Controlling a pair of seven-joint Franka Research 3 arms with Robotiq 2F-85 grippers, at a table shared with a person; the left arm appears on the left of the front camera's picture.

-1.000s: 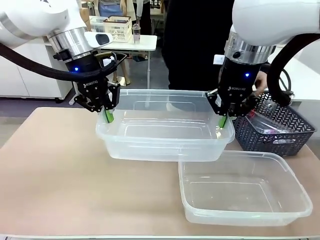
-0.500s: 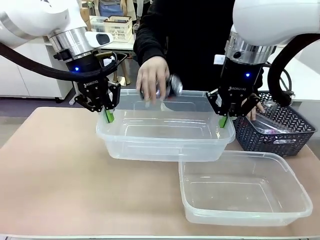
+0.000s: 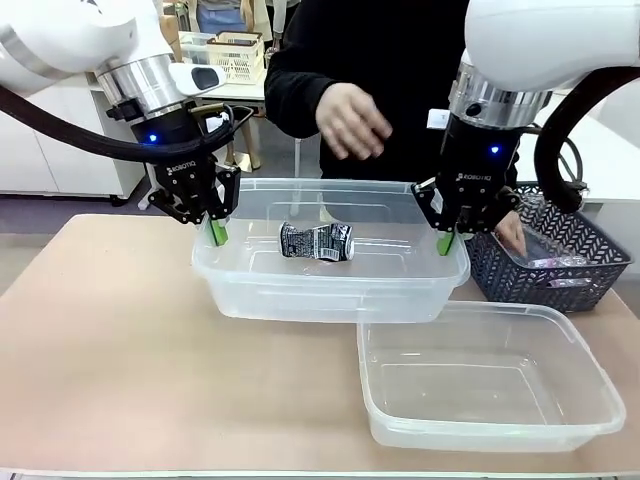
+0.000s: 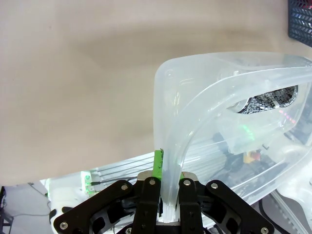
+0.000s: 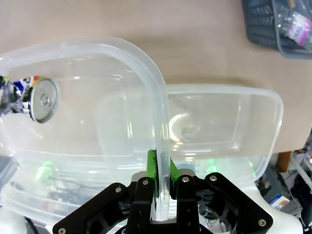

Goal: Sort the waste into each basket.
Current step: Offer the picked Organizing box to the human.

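My left gripper and right gripper are each shut on an end rim of one clear basket and hold it above the table. A crushed can with dark print lies on its side inside that basket. In the left wrist view the left gripper pinches the rim, and the can shows through the wall. In the right wrist view the right gripper clamps the rim, with the can off to the left. The second clear basket stands on the table at the front right.
A dark lattice basket at the right holds clear plastic waste, and one of the person's hands reaches into it. The person's other hand hovers over the held basket. The tan table lies bare at the left.
The person's hand brought the can over the held basket, let it drop in, and has risen. Both grippers keep the same hold in the same place.
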